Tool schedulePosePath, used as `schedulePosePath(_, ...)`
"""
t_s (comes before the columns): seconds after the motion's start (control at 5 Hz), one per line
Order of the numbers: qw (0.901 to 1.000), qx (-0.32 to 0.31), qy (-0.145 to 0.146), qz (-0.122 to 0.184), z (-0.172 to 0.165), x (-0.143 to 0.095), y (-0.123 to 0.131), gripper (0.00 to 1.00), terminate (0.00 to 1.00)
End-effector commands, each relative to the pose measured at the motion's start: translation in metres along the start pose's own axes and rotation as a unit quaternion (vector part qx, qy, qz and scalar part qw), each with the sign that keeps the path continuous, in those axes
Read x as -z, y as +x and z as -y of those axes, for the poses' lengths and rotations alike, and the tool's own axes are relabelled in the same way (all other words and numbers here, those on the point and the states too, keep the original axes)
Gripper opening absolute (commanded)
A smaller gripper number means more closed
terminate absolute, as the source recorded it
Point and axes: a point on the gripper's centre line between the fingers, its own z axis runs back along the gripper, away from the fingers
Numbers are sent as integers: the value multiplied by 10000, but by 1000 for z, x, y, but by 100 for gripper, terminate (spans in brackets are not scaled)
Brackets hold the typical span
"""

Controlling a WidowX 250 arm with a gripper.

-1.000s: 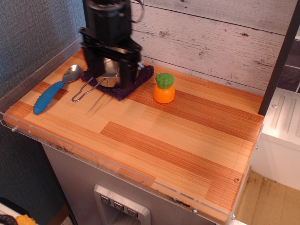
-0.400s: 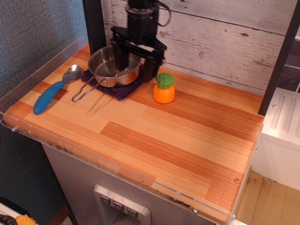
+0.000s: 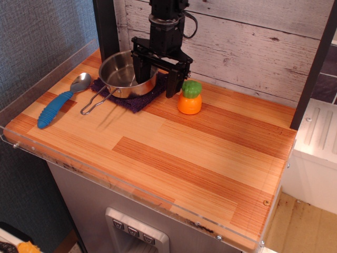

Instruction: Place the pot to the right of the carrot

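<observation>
On the wooden counter (image 3: 210, 153) there are four loose things, one of each: one pot (image 3: 124, 74), one carrot (image 3: 189, 98), one spoon (image 3: 62, 99) and one dark purple cloth (image 3: 138, 100). The pot, a shallow shiny steel pan, sits on the cloth at the back left of the counter, its wire-loop handle lying down toward the front left and reaching off the cloth onto the wood. The blue-handled spoon lies just left of the pot, bowl toward the back. The carrot stands upright, green top up, just right of the cloth's right edge, so the pot is on the carrot's left. The single black gripper (image 3: 157, 77) hangs from the arm above the pot's right rim with its two fingers spread apart and that rim between them: one finger points down inside the pan, the other comes down outside it, close beside the carrot. Whether that outer finger touches the carrot cannot be told.
</observation>
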Motion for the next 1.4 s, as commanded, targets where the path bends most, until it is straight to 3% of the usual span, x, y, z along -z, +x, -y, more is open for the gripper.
schedulePosePath(0.0,9993,-316,33,186,-36,-10,-7,0,0)
schedulePosePath(0.6,9985,-373,-222,339,-53,-25,-23,0,0)
schedulePosePath(1.0,9944,201,-171,1020,0,-107,-66,0,0)
schedulePosePath(1.2,9925,701,-182,984,49,-123,-88,0,0)
